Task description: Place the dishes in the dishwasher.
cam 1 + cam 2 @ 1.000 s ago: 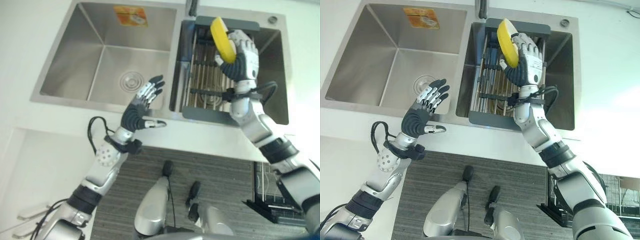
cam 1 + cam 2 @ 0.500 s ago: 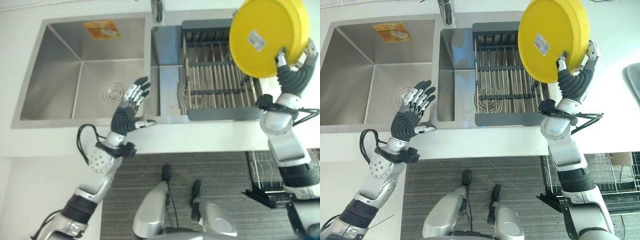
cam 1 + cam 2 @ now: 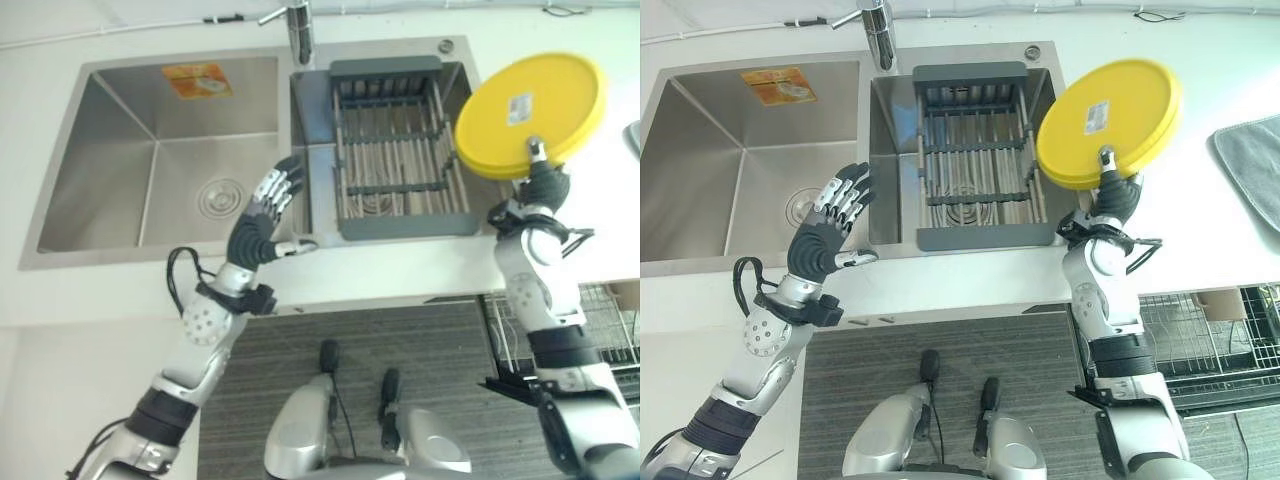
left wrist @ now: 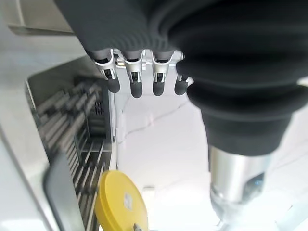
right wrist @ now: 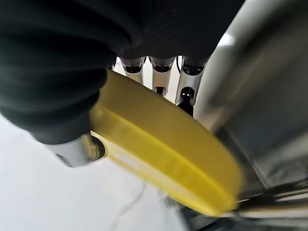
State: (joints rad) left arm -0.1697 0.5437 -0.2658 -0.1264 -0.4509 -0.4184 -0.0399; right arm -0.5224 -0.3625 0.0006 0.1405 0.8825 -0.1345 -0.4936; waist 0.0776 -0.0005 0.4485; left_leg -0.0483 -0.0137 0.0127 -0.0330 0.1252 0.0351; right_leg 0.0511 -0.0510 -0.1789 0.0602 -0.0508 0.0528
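The yellow plate [image 3: 1110, 122] is held up in the air, its underside with a small white label turned toward the head camera, over the right edge of the sink's right basin and the white surface [image 3: 1200, 215] beside it. The right hand [image 3: 1114, 193] grips it at the lower rim, thumb on the near face and fingers [image 5: 185, 94] curled behind, as the right wrist view shows. It looks like a stiff, light plastic plate with a smooth and probably slick finish, so a pinch at one rim point leaves it free to swing or slip; a firm hold across the rim, with the thumb pressing well in from the edge, seems the safest place to take it. Below and to the left of the plate sits the dark dish rack [image 3: 400, 150] with its metal bars, set in the right basin. Farther left is the sink [image 3: 60, 215] with its bare left basin. The left hand [image 3: 262, 215] hovers over the sink's front edge, fingers straight and spread, holding nothing. The wire dishwasher rack [image 3: 1220, 345] shows low at the right, beneath the surface.
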